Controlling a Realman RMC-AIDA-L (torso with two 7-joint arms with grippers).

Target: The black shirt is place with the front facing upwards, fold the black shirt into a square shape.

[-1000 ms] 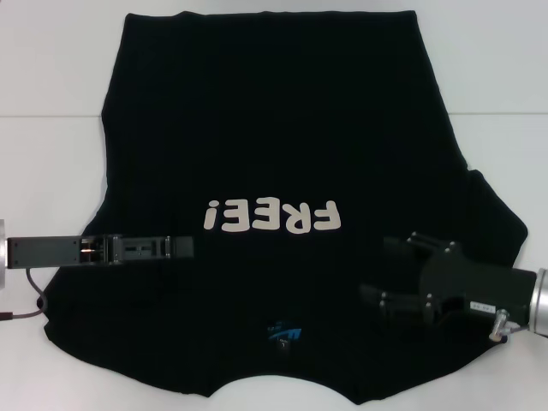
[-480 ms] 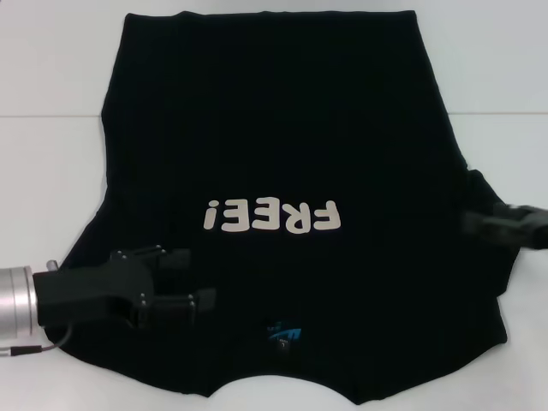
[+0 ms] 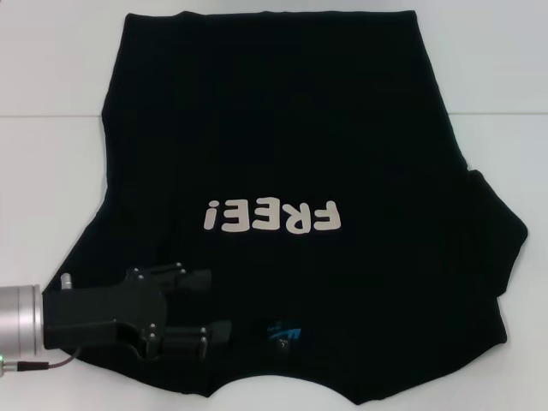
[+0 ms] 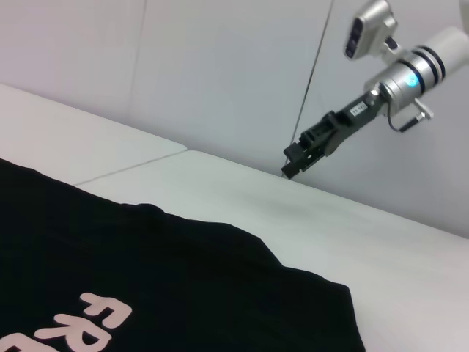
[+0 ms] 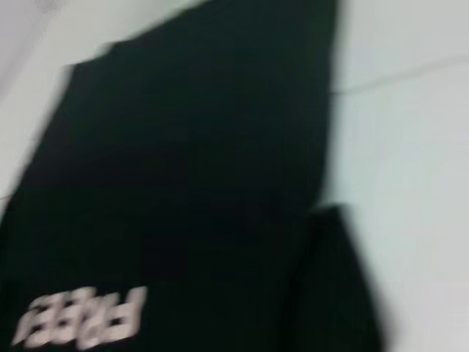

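The black shirt (image 3: pixel 274 128) lies spread flat on the white table, front up, with the cream "FREE!" lettering (image 3: pixel 272 217) on its chest and a small blue neck mark (image 3: pixel 284 331) near the front edge. My left gripper (image 3: pixel 205 306) hovers over the shirt's near left part, beside the neck mark, open with nothing between its fingers. The right gripper (image 4: pixel 293 163) is out of the head view. The left wrist view shows it raised in the air off to the right, away from the shirt (image 4: pixel 146 279). Blurred black cloth (image 5: pixel 205 183) fills the right wrist view.
Bare white table (image 3: pixel 51 171) surrounds the shirt on the left, right and far sides. A seam line (image 3: pixel 43 116) crosses the tabletop. Past the table stands a plain white wall (image 4: pixel 220 66).
The left gripper swung from the shirt's left side down toward the collar area and stays open. The right arm left the shirt's right sleeve and went out of the head view.
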